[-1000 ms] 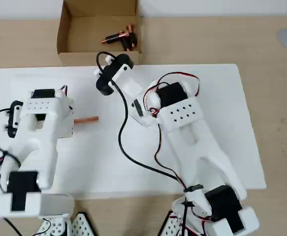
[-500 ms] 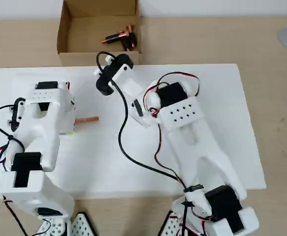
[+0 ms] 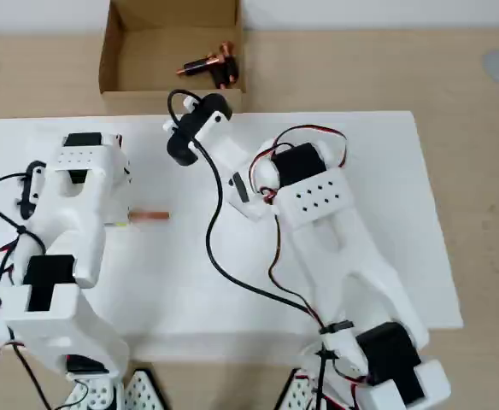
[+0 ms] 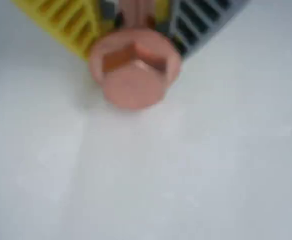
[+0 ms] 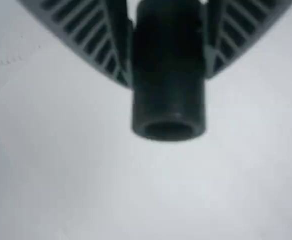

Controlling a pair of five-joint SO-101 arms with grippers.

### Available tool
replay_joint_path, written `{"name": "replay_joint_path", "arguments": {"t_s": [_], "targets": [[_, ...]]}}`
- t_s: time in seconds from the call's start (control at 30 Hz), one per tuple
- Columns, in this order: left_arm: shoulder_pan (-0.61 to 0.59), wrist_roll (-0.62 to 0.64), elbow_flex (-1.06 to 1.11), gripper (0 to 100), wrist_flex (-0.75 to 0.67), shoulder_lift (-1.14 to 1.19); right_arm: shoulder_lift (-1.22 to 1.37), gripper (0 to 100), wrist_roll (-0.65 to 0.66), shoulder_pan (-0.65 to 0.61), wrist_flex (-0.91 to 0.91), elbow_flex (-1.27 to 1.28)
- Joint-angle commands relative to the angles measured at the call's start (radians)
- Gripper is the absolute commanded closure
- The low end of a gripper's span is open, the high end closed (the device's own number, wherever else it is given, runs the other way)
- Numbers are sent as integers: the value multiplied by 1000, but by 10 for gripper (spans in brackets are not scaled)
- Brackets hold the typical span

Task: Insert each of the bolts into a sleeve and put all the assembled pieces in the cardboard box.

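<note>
A copper bolt (image 4: pixel 135 67) is gripped by the left jaws, one yellow and one grey, which are clenched on its shank. In the left wrist view its flanged head is seen end-on and blurred, close over the white sheet (image 4: pixel 186 175). Whether the head touches the sheet cannot be told. The rest of the shank and most of both jaws are cut off at the picture's edge. In the high view the bolt (image 3: pixel 149 215) is seen as a short copper rod lying level. It sticks out from under the left arm (image 3: pixel 70 205) toward the right arm (image 3: pixel 326 222). Its other end and the left jaws are hidden beneath the left arm.

A black sleeve (image 5: pixel 168 100) is grasped by the right jaws, which are closed on it from both sides. Its open end is turned toward the camera, and its other end is cut off. In the high view the sleeve and the right jaws cannot be made out under the arm's white parts and the black wrist camera (image 3: pixel 184 145).

The box (image 3: pixel 111 60) is set on the counter (image 3: pixel 472 171) just past the sheet's edge, and its far side is cut off at the picture's top. Assembled pieces (image 3: pixel 208 64), copper and black, are seen inside it near one wall. They overlap, so their number cannot be told.
</note>
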Motion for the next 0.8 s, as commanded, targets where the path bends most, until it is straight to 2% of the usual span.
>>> {"name": "replay_joint_path", "arguments": {"t_s": [0.0,0.2,0.43,0.77], "targets": [[2,0,-41,988,51,-1,-2,988,-9,-8,5,-59],[2,-35,-109,988,126,-2,-2,988,-9,-8,5,-59],[-5,-78,-295,988,229,-2,-8,988,-9,-8,5,-59],[-38,-235,-600,988,354,-2,-10,988,-9,-13,-15,-68]]}}
